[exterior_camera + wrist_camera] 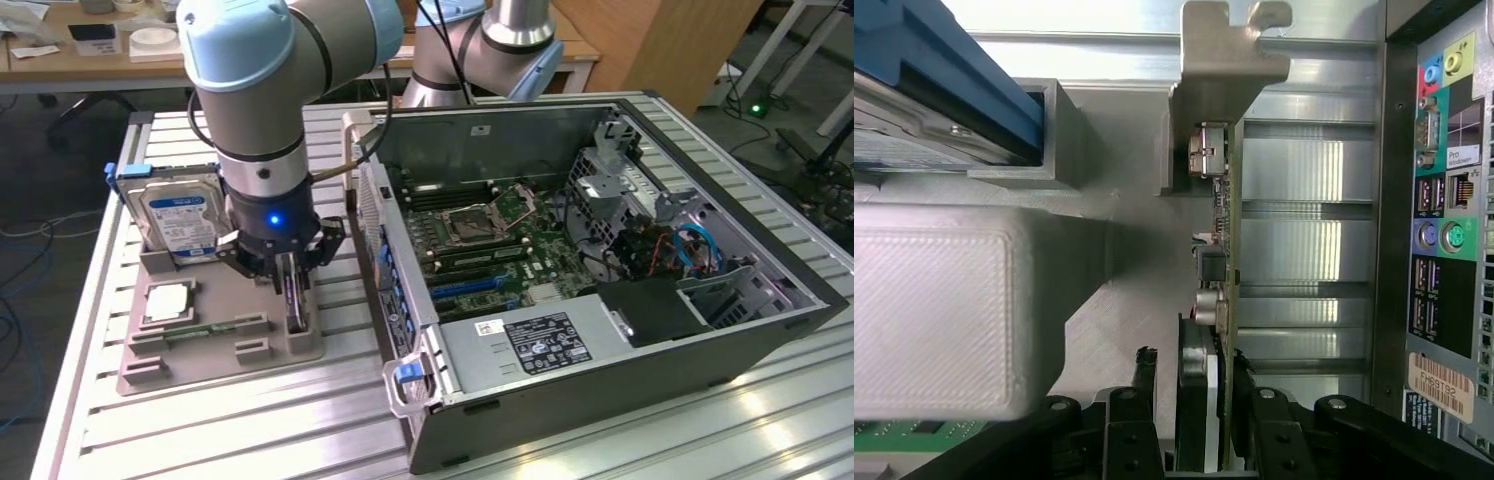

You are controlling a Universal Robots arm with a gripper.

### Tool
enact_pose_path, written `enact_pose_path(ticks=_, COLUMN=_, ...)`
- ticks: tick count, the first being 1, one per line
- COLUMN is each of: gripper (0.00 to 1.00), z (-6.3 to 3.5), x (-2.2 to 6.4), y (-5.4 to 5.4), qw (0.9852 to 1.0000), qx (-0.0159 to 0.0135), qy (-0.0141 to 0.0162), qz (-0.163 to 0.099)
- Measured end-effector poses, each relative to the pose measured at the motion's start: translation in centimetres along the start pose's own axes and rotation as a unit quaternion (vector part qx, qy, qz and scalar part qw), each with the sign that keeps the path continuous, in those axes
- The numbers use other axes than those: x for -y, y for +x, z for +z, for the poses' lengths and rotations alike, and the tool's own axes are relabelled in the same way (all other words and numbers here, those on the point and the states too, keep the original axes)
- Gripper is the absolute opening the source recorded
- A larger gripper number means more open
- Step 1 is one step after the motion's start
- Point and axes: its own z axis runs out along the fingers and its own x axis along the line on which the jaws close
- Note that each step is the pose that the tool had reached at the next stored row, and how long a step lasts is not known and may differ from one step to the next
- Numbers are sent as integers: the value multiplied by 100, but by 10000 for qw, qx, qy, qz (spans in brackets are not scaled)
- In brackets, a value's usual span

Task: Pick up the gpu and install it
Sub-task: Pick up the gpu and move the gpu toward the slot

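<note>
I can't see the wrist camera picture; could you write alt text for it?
A green graphics card stands on edge in a grey plastic holder, its silver end bracket farthest from the black end effector at the card's near end. The rear ports of a computer case run along one side.

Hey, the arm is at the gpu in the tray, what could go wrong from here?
One: the hand sits at the end of the gpu away from its silver bracket, so an off-centre hold might let the card tilt on lifting. Two: the computer case stands close beside the tray, so the bracket could catch its rear panel.
</note>
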Motion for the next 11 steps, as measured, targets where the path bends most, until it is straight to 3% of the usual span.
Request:
enact_pose_path(ticks=7, gripper=40, z=5, x=0, y=-2, qw=10000, qx=0, qy=0, qz=0)
enact_pose_path(ticks=11, gripper=31, z=6, x=0, y=-3, qw=10000, qx=0, qy=0, qz=0)
